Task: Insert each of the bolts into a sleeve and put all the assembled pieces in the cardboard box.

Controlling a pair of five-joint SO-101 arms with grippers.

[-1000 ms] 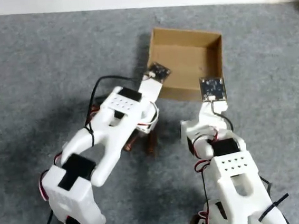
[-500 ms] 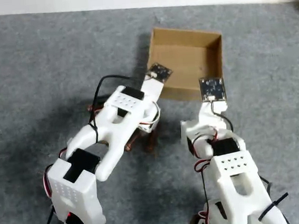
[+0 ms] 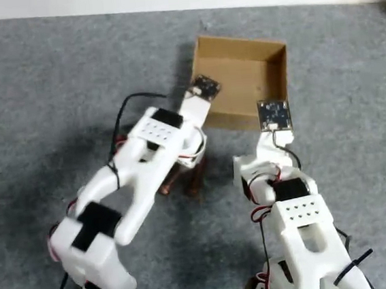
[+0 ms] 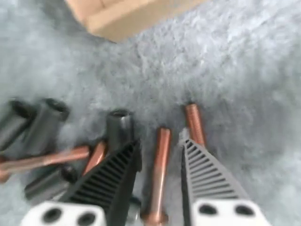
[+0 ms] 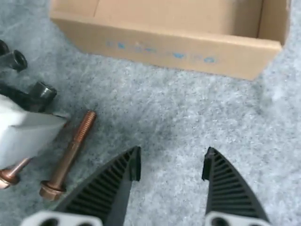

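Note:
Several copper bolts and black sleeves lie in a loose pile on the grey carpet, partly hidden under the left arm (image 3: pixel 147 162) in the high view. My left gripper (image 4: pixel 161 145) is open, low over the pile, its fingers on either side of one copper bolt (image 4: pixel 156 181). A second bolt (image 4: pixel 194 123) lies just outside one finger, and a black sleeve (image 4: pixel 119 126) stands by the other. My right gripper (image 5: pixel 171 165) is open over bare carpet, a short way from the cardboard box (image 5: pixel 174 44). A copper bolt (image 5: pixel 70 153) lies beside it.
The cardboard box (image 3: pixel 241 78) sits open just beyond both grippers. More black sleeves (image 4: pixel 44 117) lie at the far side of the pile. The white body of the left gripper (image 5: pixel 23 134) shows close beside the right one. Open carpet lies right of the right arm (image 3: pixel 287 197).
The left arm has shifted a little over the pile, its wrist edging toward the box. The right arm has stayed where it was.

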